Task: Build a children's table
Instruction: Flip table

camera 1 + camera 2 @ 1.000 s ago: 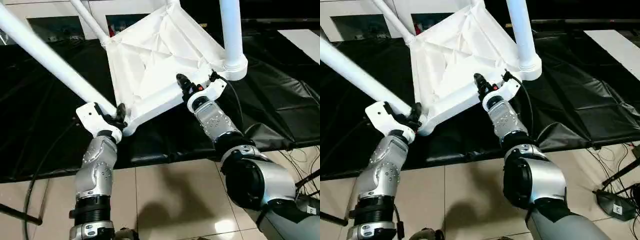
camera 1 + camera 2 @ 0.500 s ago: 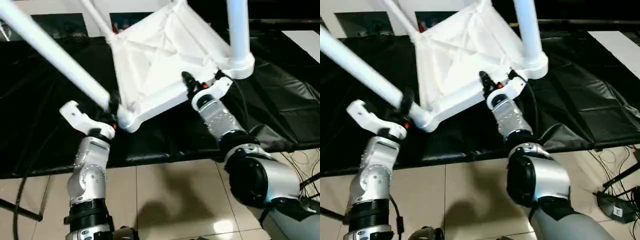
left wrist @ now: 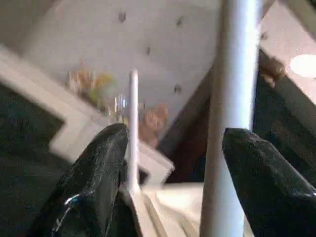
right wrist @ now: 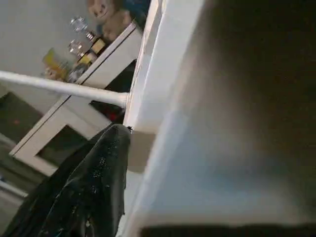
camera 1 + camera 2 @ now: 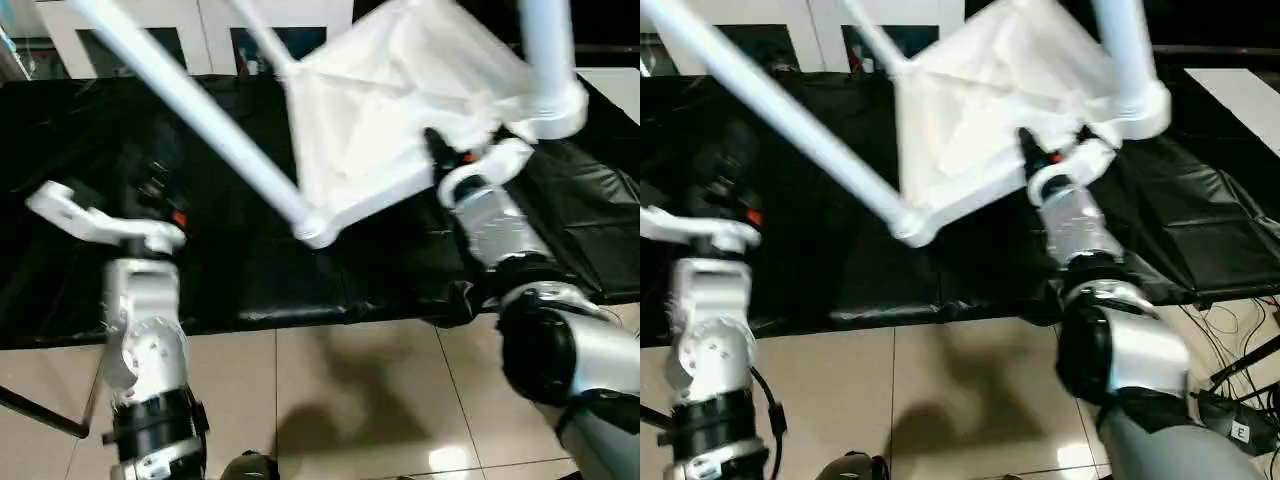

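With the left pincer point(image 3: 170, 182) spread open and clear of the leg point(image 5: 200, 120), the tilted children's table point(image 5: 400, 110) hangs above the black-draped bench point(image 5: 250, 270) on the right pincer point(image 5: 440, 160) clamping its top's edge alone, so it could twist loose and drop.

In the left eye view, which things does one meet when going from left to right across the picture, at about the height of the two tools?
left tool → long white leg → corner socket → ribbed table top → right tool → upright leg's socket
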You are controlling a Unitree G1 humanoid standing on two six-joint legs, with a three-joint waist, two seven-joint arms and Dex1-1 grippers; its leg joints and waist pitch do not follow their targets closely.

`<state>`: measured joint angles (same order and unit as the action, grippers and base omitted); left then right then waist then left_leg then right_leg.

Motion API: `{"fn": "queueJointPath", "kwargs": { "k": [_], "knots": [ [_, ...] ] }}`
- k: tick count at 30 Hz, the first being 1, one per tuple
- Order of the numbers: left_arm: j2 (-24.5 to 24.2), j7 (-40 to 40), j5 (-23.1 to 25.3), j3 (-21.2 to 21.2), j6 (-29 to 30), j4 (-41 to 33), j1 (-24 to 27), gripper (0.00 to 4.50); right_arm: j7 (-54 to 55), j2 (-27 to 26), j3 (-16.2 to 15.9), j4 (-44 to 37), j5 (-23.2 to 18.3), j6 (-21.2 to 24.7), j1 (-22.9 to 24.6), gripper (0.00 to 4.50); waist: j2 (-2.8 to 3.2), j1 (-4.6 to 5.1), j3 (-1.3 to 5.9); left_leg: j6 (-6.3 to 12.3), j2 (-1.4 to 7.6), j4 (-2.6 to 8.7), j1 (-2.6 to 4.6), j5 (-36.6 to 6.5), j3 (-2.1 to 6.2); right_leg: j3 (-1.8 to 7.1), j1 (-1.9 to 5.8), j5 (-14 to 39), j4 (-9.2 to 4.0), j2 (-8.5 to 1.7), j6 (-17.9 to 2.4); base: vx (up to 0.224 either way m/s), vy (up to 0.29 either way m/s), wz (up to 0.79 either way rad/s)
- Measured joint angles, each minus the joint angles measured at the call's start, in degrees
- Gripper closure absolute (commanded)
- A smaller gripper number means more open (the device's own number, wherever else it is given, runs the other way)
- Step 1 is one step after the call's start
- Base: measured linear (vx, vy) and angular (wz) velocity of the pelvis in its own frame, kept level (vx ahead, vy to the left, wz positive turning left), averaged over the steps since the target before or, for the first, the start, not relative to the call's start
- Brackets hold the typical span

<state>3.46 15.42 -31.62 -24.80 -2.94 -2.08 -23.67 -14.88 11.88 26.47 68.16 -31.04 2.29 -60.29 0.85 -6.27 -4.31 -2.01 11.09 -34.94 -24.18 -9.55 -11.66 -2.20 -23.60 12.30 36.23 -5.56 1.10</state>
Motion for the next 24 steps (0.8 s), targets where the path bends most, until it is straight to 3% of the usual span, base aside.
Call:
{"fn": "queueJointPath", "kwargs": {
  "k": [4, 10, 18, 24],
  "knots": [
    [-1.2, -1.4, 6.3, 1.2, -4.2, -1.1, -0.1, 1.06, 0.0, 2.5, -0.9, -1.1, 1.6, 0.3, 0.1, 2.25, 0.00, 0.08, 0.00, 0.03, 0.01, -0.04, 0.00, 0.0, 0.00, -0.01, 0.00, 0.0, 0.02, 0.00, 0.0, 0.000, 0.000, 0.00],
    [-6.9, -1.1, 18.1, 8.3, -7.2, -1.8, -1.7, 1.06, 0.1, 6.5, -5.6, -5.6, 6.5, 2.3, -0.2, 2.26, 0.00, 0.06, 0.00, 0.09, 0.03, -0.13, 0.00, 0.1, 0.01, -0.01, 0.02, -0.1, 0.08, 0.01, 0.1, 0.000, 0.000, 0.00],
    [-10.3, 0.6, 25.9, 14.6, -7.2, -2.0, -4.0, 1.06, 1.9, 9.1, -10.9, -7.9, 12.7, 2.2, -1.9, 2.27, -0.09, 0.12, 0.06, 0.02, 0.03, -0.22, 0.06, 0.1, 0.02, 0.02, 0.17, -0.2, 0.08, 0.01, 0.1, 0.000, 0.000, 0.00],
    [-15.6, 5.0, 29.5, 20.1, -3.3, -2.0, -4.1, 1.06, 3.1, 9.8, -13.8, -10.2, 16.1, 2.2, -1.9, 2.28, -0.17, 0.15, 0.10, -0.13, 0.01, -0.22, 0.06, 0.0, 0.02, 0.05, 0.25, -0.2, 0.07, 0.01, 0.1, 0.000, 0.000, 0.00]
  ]
}}
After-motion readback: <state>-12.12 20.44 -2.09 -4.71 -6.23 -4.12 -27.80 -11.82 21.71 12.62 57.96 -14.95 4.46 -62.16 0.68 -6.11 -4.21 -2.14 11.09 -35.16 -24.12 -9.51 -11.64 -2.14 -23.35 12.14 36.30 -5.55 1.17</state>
